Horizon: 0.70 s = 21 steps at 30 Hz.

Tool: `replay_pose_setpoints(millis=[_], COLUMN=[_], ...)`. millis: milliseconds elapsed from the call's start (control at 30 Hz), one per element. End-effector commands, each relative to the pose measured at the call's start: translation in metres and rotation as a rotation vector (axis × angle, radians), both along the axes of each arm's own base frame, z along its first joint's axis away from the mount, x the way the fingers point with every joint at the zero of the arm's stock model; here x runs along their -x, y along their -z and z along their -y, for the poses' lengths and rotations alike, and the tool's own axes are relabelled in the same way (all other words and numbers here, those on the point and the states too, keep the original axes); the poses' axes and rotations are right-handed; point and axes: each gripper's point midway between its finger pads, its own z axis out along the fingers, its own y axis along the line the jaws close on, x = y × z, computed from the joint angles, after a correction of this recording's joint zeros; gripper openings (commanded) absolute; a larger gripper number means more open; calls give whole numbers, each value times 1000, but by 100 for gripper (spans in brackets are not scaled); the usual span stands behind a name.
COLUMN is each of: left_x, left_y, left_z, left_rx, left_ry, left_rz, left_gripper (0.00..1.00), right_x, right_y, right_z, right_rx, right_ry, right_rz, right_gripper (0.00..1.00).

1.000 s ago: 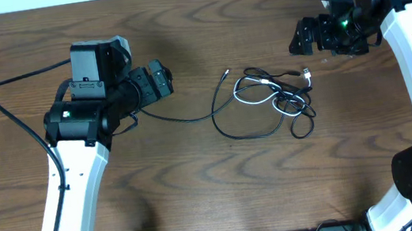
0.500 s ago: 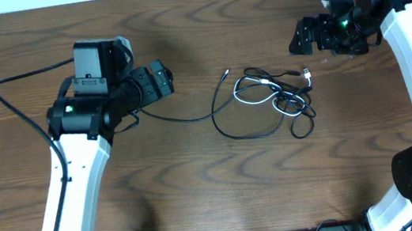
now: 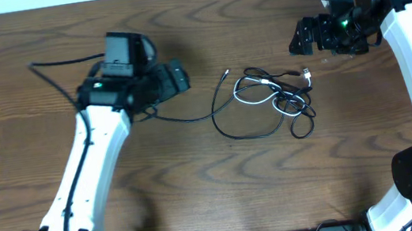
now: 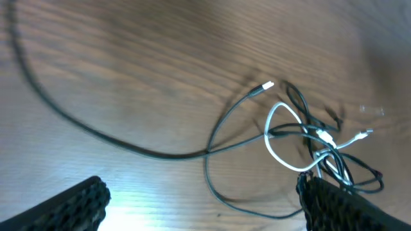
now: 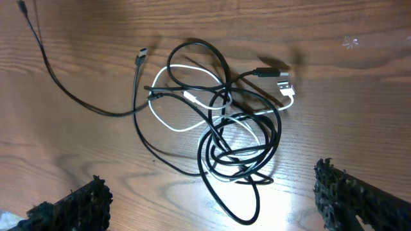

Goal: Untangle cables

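**Left hand** (image 3: 179, 80): over the desk (image 3: 201, 196) left of centre, toward the far edge. Fingers spread wide, holding nothing and touching nothing; in its wrist view both fingertips (image 4: 70, 205) frame wood crossed by black cord.

**Long black cord** (image 3: 182, 118): one loose run lying flat. It leaves the knot's left side, trails leftward and passes just in front of the left hand. This is the stretch closest to that hand.

**Knot of cables** (image 3: 276, 100): right of centre, nearer the far edge than the near one. Its long axis runs roughly left to right. It lies to the right of the left hand, apart from it.

**White cord** (image 5: 192, 106): short, looped through the black coils.

**Right hand** (image 3: 301, 39): toward the far right corner, just beyond the knot's right end and, by my judgement, the nearer hand to the knot itself. Fingers wide apart and empty.
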Motion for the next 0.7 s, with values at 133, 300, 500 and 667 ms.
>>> replay_pose_setpoints(millis=[133, 300, 500, 667], left_x=[-10, -8, -10, -14], left_y=[14, 17, 13, 5], left_z=[35, 43, 59, 75], left_rx=[37, 39, 52, 71], left_ry=[9, 22, 57, 90], left_rz=[-11, -21, 16, 66], left_gripper=[97, 97, 97, 97], right_x=[-3, -11, -21, -26], right_y=[0, -2, -5, -5], right_z=[-6, -6, 3, 30], right_rx=[3, 1, -6, -9], right_ry=[-25, -24, 18, 102], right_rz=[20, 58, 86, 80], right_gripper=[99, 99, 99, 99])
